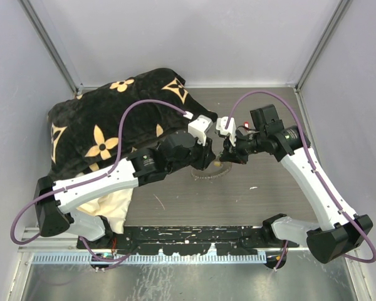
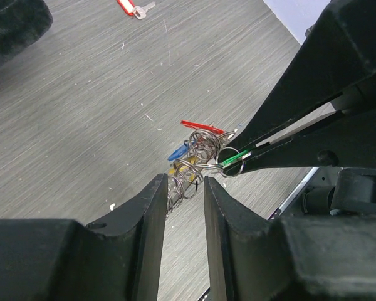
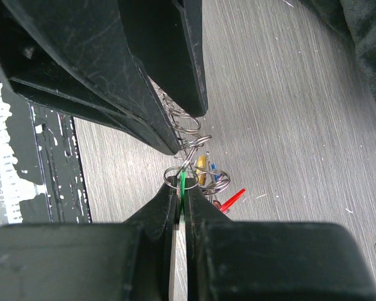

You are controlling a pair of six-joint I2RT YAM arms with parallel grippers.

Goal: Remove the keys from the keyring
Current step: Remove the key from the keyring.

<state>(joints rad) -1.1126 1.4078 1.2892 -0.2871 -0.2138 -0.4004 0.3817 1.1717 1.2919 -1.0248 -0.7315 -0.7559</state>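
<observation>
The keyring is a silvery wire coil, lifted well above the grey table, also in the top view. My left gripper is nearly shut with the coil between its fingertips. My right gripper is shut on a green-headed key, which hangs from a small ring on the coil; the key also shows in the left wrist view. Red, blue and yellow key heads still hang on the coil. One red-headed key lies loose on the table. Both grippers meet mid-table.
A black blanket with tan flower patterns is piled at the back left, partly under my left arm. Grey walls enclose the table on three sides. A black rail runs along the near edge.
</observation>
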